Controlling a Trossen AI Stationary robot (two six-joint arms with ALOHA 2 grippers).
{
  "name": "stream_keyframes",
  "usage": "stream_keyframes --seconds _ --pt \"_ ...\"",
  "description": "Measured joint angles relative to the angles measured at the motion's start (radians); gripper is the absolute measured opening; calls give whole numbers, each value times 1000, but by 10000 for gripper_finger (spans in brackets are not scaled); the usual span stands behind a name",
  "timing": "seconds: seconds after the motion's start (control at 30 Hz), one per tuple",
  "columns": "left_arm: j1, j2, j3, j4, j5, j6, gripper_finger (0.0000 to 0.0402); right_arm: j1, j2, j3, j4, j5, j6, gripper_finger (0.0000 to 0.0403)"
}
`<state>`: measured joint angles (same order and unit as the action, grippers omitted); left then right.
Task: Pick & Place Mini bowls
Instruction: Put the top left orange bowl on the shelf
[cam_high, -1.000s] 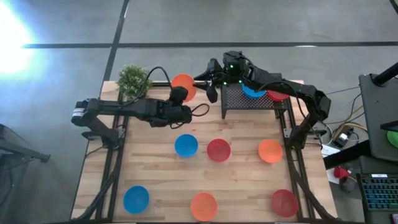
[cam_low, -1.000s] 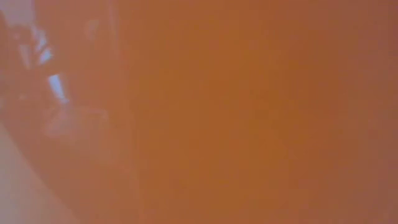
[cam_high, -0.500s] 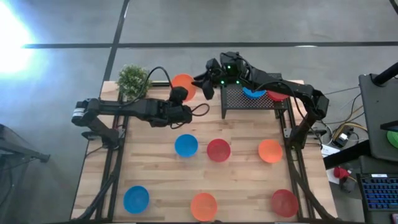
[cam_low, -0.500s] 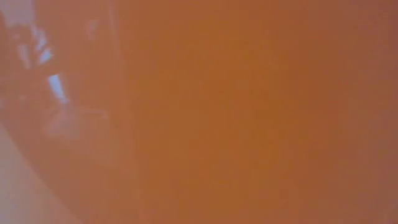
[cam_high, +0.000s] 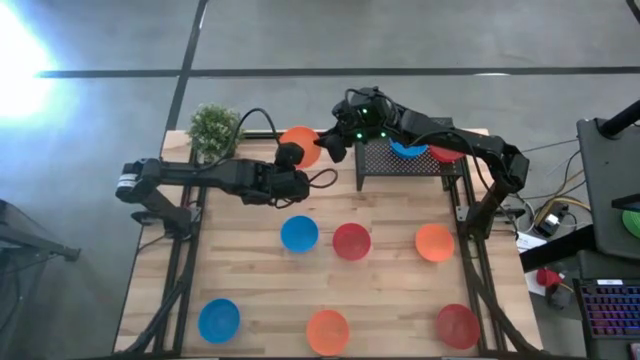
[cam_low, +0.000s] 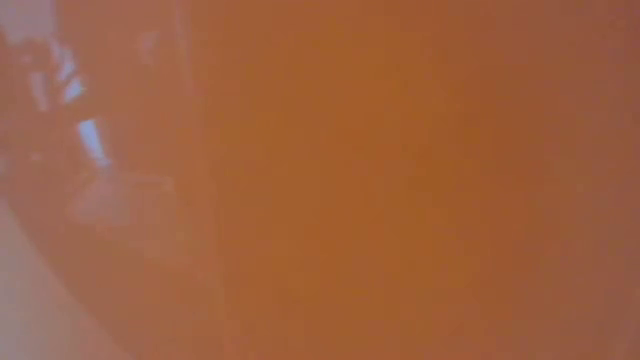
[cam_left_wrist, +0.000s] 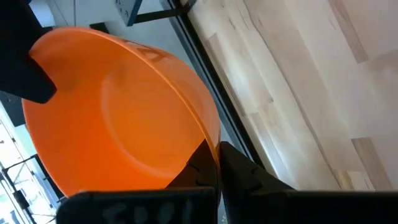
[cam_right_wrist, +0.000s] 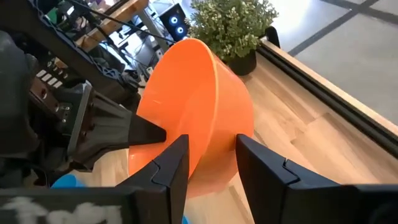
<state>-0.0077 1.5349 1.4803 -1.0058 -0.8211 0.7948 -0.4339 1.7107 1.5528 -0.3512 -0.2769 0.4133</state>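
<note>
Orange mini bowl unlabelled, between both grippers; no writing readable.

Orange bowl, black mesh rack

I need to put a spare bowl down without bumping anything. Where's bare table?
Bare wood lies between the blue bowl at the near left corner and the left arm, and between the orange bowl and the rack. The far edge is crowded.
</note>
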Motion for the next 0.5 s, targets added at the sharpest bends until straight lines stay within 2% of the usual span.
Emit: stream_keyframes --seconds 0.37,0.5 --pt "-31 0 0 5 0 -1 0 2 2 -2 -93 6 51 120" --pt "-33 0 0 21 42 -27 0 1 2 -2 -96 8 51 113"
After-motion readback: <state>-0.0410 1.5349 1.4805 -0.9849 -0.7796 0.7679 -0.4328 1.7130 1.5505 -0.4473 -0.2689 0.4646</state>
